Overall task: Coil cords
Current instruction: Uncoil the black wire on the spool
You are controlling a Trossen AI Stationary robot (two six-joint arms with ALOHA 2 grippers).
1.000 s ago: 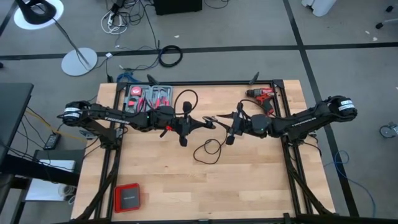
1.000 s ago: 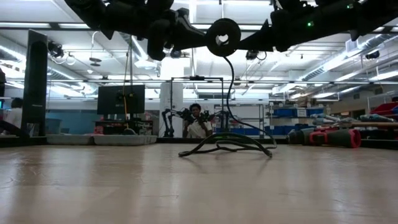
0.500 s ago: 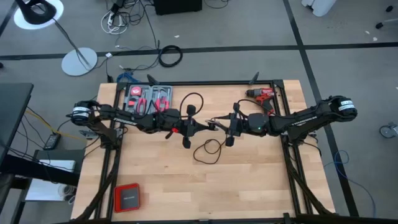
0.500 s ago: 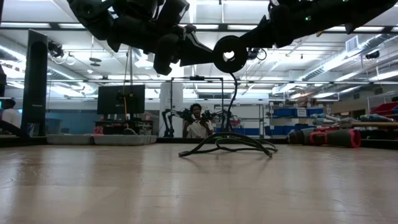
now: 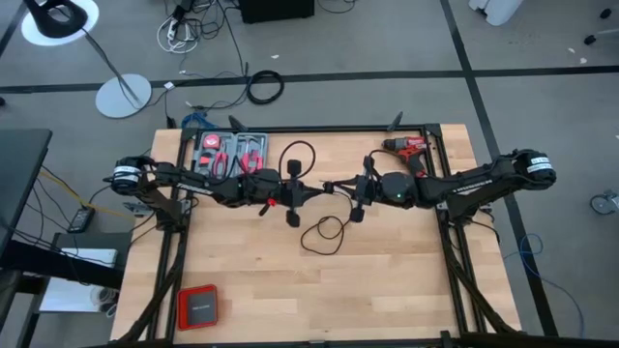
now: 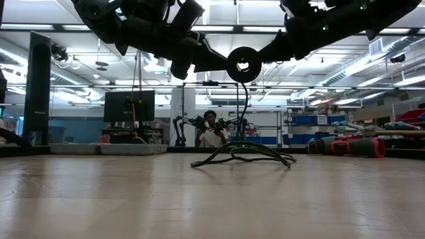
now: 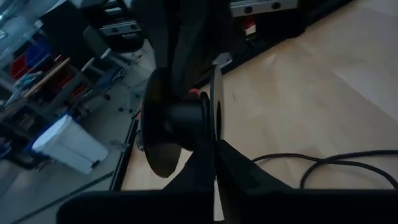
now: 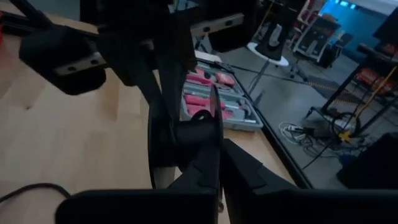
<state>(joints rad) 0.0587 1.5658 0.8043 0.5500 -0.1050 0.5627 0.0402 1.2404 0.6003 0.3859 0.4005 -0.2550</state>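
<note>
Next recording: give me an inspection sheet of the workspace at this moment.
Surface: wooden table, dark frame.
Job's things: thin black cord looped on the wood, rising to a black spool held mid-air.
Clutter: red drill, tool case, red box.
Grippers: left gripper and right gripper meet at the spool, fingers shut.
Cables: black cable ring on floor.
Surroundings: lamp; person beyond the table.

Black spool (image 7: 180,118): in both wrist views we find its near rim covered by dark fingers (image 8: 205,165); in the low view both arms are cut off by the top edge. Cord (image 5: 324,232): plug ends too small for us to make out.
</note>
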